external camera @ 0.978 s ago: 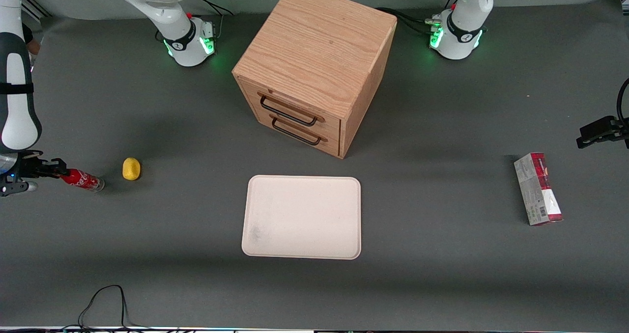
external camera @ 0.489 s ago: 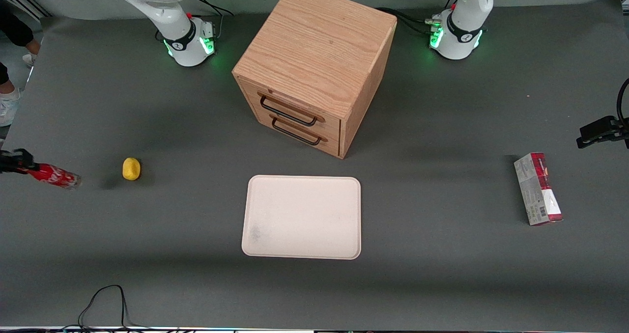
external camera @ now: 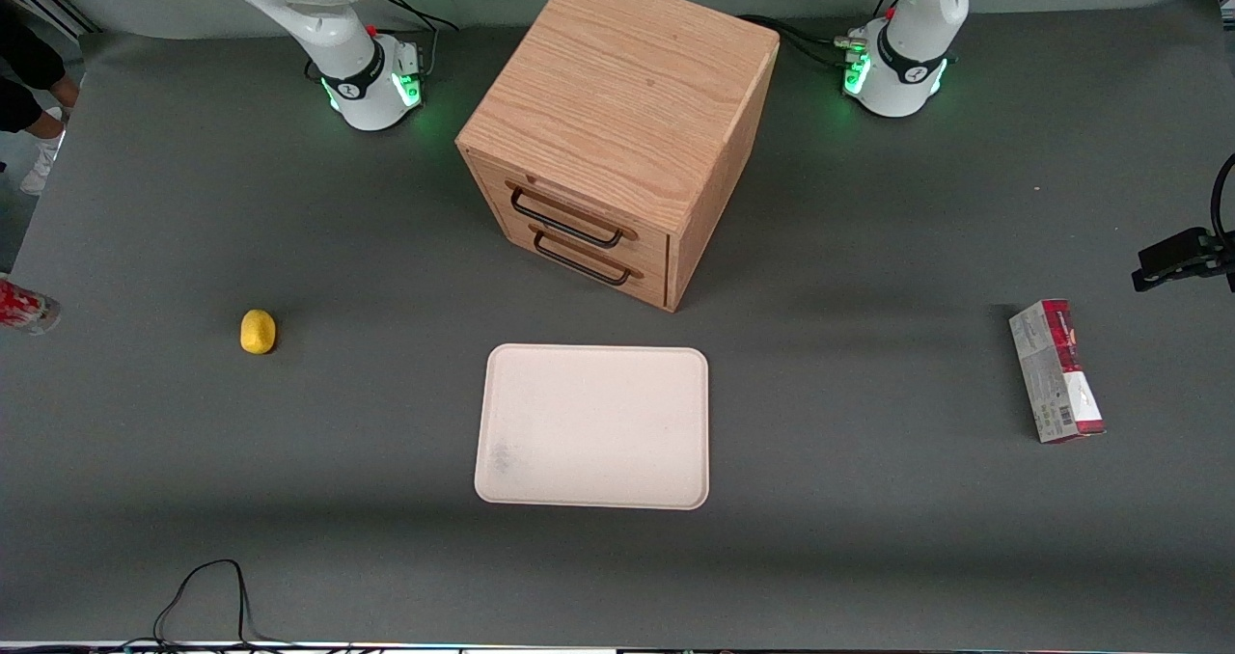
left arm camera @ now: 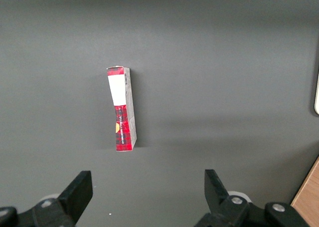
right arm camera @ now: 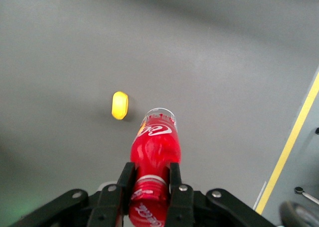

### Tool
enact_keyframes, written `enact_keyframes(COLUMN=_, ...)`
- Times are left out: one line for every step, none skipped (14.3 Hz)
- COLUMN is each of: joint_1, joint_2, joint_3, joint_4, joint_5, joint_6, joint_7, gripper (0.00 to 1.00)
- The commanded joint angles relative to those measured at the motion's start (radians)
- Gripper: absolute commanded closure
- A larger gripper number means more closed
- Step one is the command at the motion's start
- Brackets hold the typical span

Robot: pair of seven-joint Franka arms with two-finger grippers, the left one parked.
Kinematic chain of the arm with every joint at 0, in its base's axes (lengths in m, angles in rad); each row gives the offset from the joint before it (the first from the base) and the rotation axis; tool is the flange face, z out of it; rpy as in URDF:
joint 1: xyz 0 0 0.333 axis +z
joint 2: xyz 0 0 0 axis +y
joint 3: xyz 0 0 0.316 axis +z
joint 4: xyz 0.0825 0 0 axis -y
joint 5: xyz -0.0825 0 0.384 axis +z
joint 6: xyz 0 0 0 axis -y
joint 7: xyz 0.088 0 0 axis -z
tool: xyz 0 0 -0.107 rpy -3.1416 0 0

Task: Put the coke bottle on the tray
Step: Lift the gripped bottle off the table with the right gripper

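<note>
Right wrist view gives me the tool (right arm camera: 150, 187) clamped on the neck of the slim red-labelled coke bottle (right arm camera: 154, 147), lifted off the grey bench (external camera: 289, 442), well apart from the cream-white rectangular tray (external camera: 592, 427), near the small yellow lump (right arm camera: 119, 105).

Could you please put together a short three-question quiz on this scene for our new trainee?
1. True or false: the coke bottle already lies on the tray.
2. What does the pincer hold? A) the lemon-shaped lump B) the coke bottle C) the red-and-grey carton
3. Fill in: seen from the front, the wooden cabinet stands ____ from the camera than the tray.

Key:
1. False: the bottle is held off the table at the working arm's end, above the level of the yellow lemon-shaped lump.
2. B: the pincer is shut on the bottle near its neck.
3. Farther.
</note>
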Motion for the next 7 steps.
enact_keyframes(joint_1=0.003, joint_2=0.002, joint_3=0.002, joint_4=0.100, joint_5=-0.013, joint_6=-0.105, joint_7=-0.027, gripper=1.00)
enact_keyframes(joint_1=0.014, joint_2=0.002, joint_3=0.008, joint_4=0.117, joint_5=-0.009, joint_6=-0.121, joint_7=-0.018, gripper=1.00)
enact_keyframes(joint_1=0.048, joint_2=0.002, joint_3=0.015, joint_4=0.125, joint_5=-0.009, joint_6=-0.121, joint_7=-0.015, gripper=1.00)
enact_keyframes(joint_1=0.083, joint_2=0.002, joint_3=0.015, joint_4=0.131, joint_5=-0.007, joint_6=-0.123, joint_7=-0.008, gripper=1.00)
enact_keyframes(joint_1=0.133, joint_2=0.003, joint_3=0.015, joint_4=0.145, joint_5=-0.005, joint_6=-0.121, joint_7=0.020, gripper=1.00)
enact_keyframes(joint_1=0.195, joint_2=0.005, joint_3=0.016, joint_4=0.167, joint_5=-0.005, joint_6=-0.121, joint_7=0.074, gripper=1.00)
enact_keyframes(joint_1=0.259, joint_2=0.014, joint_3=0.016, joint_4=0.187, joint_5=-0.005, joint_6=-0.121, joint_7=0.122, gripper=1.00)
